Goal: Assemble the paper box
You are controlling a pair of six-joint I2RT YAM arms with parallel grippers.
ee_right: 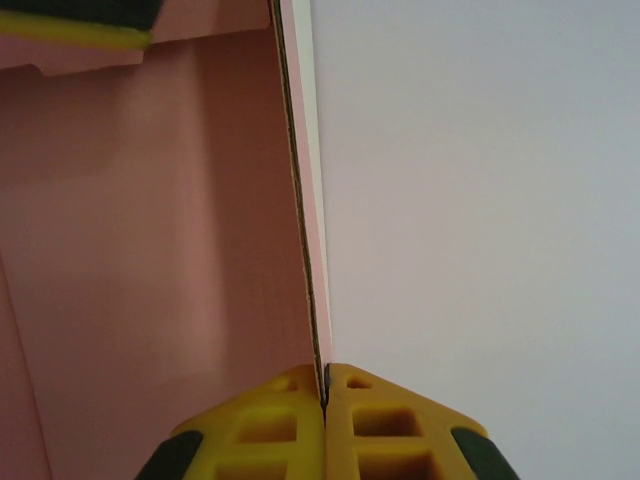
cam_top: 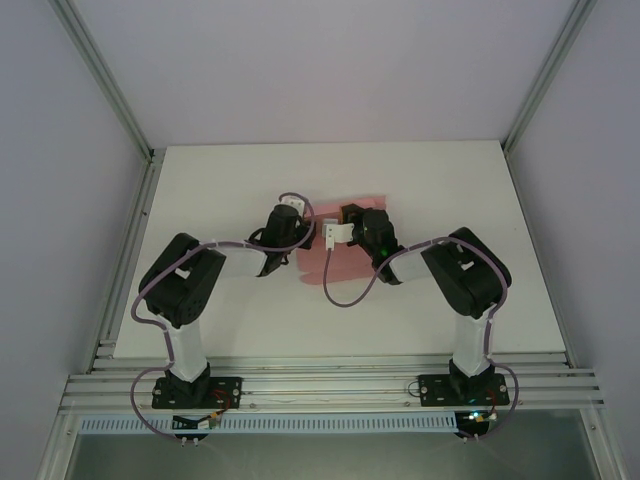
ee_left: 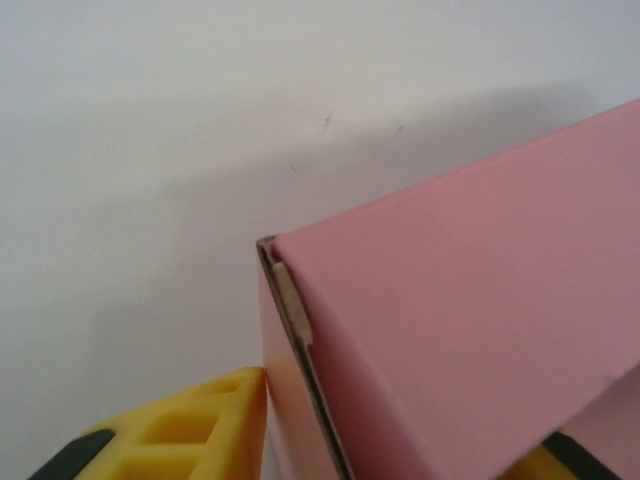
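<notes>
The pink paper box (cam_top: 345, 262) lies partly folded in the middle of the white table (cam_top: 230, 180), between both arms. In the left wrist view a raised corner of the paper box (ee_left: 450, 300) sits between my left gripper's (ee_left: 400, 425) yellow jaws. The left fingertip (ee_left: 240, 400) touches its side wall, and the other finger is mostly hidden behind the card. My right gripper (ee_right: 323, 385) is shut on the thin edge of an upright wall of the paper box (ee_right: 160, 230). From above, the left gripper (cam_top: 305, 225) and right gripper (cam_top: 338, 232) meet over the box.
Metal frame posts (cam_top: 105, 80) and white walls enclose the table. Bare tabletop lies to the left (cam_top: 200, 200) and right (cam_top: 470, 190) of the box. Both arm bases are bolted on the rail (cam_top: 330, 385) at the near edge.
</notes>
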